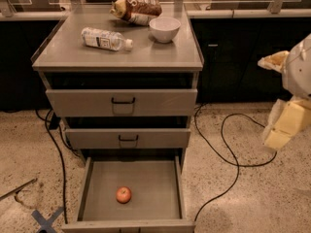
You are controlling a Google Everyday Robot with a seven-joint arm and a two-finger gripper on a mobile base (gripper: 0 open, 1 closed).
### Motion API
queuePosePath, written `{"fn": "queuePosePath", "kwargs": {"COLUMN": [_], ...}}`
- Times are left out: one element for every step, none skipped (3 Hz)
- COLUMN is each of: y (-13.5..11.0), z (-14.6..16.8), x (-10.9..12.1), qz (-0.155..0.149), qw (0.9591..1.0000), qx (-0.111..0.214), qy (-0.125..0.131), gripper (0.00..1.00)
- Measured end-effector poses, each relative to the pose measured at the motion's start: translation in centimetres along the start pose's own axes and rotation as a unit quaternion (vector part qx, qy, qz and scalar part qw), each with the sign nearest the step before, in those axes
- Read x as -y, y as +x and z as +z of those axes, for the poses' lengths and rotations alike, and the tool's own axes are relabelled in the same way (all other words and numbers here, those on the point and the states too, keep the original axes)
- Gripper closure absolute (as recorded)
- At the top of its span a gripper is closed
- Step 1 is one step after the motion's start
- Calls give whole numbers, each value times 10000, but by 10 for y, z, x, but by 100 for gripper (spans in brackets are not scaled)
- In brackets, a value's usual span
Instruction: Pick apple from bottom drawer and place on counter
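The apple (123,194) lies alone on the floor of the open bottom drawer (151,177), a little left of centre and toward the front. The robot's gripper (278,130) hangs at the right edge of view, well apart from the cabinet; it is spread wide open. From the gripper, the apple lies lower and far toward picture-left, a reach likely down into the drawer. The worktop (146,55) above carries a water bottle (106,38), white bowl (164,29) and snack bag (137,8).

1 apple (123,194), 1 bowl (164,29), jaws right
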State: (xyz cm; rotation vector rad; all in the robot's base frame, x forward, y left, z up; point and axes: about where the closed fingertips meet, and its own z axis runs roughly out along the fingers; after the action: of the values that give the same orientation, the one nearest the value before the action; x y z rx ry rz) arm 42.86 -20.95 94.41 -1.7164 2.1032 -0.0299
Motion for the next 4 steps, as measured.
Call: {"fn": "queuePosePath", "kwargs": {"y": [3, 11, 15, 15], "z": [33, 72, 95, 100], "x": [-19, -41, -54, -57], "qz": [-131, -164, -159, -156], "qw": [9994, 9980, 9970, 9967], "qx": [247, 421, 458, 471], "qy": [-210, -453, -610, -641], "gripper": [0, 0, 0, 0]}}
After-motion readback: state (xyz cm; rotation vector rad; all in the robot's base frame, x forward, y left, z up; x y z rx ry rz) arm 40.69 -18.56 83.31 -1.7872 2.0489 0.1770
